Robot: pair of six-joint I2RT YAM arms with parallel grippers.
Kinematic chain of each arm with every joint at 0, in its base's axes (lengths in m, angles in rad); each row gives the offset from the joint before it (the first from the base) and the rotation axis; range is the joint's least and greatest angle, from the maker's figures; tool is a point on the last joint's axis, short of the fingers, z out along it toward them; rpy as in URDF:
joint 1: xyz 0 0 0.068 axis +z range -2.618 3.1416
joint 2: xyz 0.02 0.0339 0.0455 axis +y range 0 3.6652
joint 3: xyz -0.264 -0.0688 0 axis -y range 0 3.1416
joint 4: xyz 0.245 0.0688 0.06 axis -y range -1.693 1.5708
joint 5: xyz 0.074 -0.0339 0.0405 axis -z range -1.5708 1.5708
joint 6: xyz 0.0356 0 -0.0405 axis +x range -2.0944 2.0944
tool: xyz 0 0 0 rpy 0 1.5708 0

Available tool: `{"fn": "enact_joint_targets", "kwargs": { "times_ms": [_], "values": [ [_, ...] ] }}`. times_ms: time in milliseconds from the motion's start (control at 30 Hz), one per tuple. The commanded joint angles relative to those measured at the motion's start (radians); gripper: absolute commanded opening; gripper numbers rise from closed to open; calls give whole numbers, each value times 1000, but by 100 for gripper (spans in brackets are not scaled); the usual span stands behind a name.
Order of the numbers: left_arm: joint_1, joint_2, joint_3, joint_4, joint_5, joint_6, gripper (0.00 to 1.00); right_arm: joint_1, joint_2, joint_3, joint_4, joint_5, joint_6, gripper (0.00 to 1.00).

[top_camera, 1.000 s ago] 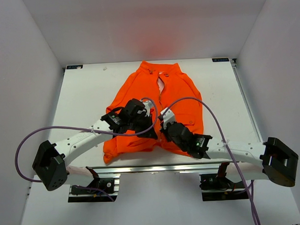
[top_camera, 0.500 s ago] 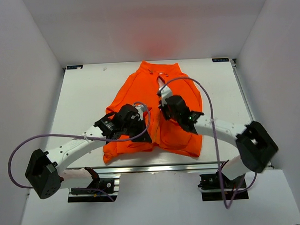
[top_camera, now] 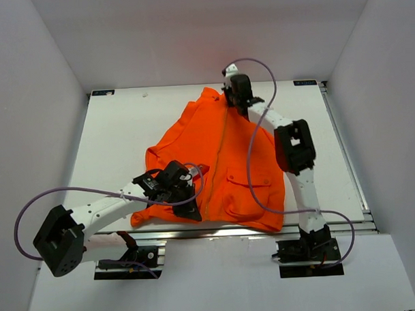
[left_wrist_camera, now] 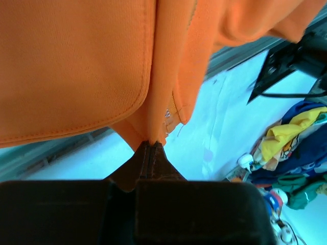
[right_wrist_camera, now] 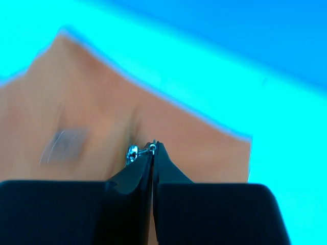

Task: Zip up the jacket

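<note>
**A:** The right end effector (right_wrist_camera: 153,146) has its two fingers pressed together on a tiny silver zip pull (right_wrist_camera: 132,151). The left end effector (left_wrist_camera: 152,144) is clamped on the jacket's bottom hem (left_wrist_camera: 153,133), right where the zip starts.

**B:** Where is the jacket?

**A:** The white desk (top_camera: 118,131) is under it. The orange jacket (top_camera: 193,139) is spread out on the desk, front side up.

**B:** Why hold it at both ends?

**A:** I think the left one pins the jacket's hem so the cloth is pulled tight. Then the right one, up at the jacket's collar (top_camera: 215,95), can drag the slider along without the cloth bunching up.

**B:** Is the job done?

**A:** Nearly, I guess. From above, the zip (top_camera: 220,155) looks like one closed line from hem to collar.

**B:** Can you see the pull from above?

**A:** No. It is too small there, and the end effector hides it. Only the right wrist camera shows it. Only the left wrist camera shows the pinch on the hem. The view from above shows the whole jacket at once.
</note>
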Motion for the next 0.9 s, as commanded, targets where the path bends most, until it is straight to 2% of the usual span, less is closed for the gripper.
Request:
{"fn": "enact_joint_targets", "kwargs": {
  "times_ms": [0, 100, 133, 233, 300, 333, 367, 400, 433, 467, 500, 533, 567, 667, 767, 867],
  "values": [
    [-20, -16, -48, -133, 135, -38, 0, -91, 231, 402, 2, 59, -23, 0],
    [-18, 8, -26, -179, 100, -37, 0, -106, 337, 544, 25, 42, -17, 0],
    [-18, 15, -10, -186, 95, -34, 0, -106, 332, 500, 102, 42, -15, 0],
    [-15, 36, 33, -211, 63, -20, 0, -108, 247, 336, 198, -7, -14, 0],
    [-16, 50, 49, -216, 58, -14, 0, -106, 221, 320, 238, -12, -23, 0],
    [-15, 45, 49, -216, 59, -15, 0, -106, 224, 384, 218, -12, -29, 5],
    [-15, 36, 46, -203, 67, -15, 0, -106, 226, 415, 159, -12, -35, 44],
    [-16, 33, 49, -205, 66, -18, 0, -108, 203, 430, 134, -27, -26, 70],
    [-16, 35, 61, -208, 41, -15, 3, -106, 174, 386, 128, -36, -17, 89],
    [-16, 38, 104, -234, 17, -8, 31, -108, 140, 333, 155, -38, 3, 89],
    [-15, 47, 133, -249, -17, 6, 53, -106, 62, 276, 172, -38, 9, 89],
    [-15, 53, 168, -269, -122, 34, 79, -106, 25, 186, 181, -30, 15, 89],
    [-15, 58, 249, -307, -181, 45, 97, -106, -38, 154, 171, -24, 37, 89],
    [-13, 94, 409, -352, -362, 68, 98, -108, -160, 55, 87, 5, 83, 89],
    [-3, 107, 490, -354, -521, 69, 98, -109, -309, -57, 60, 32, 109, 89],
    [74, 114, 605, -363, -647, 74, 98, -129, -479, -215, -27, 115, 242, 89]
  ]
}}
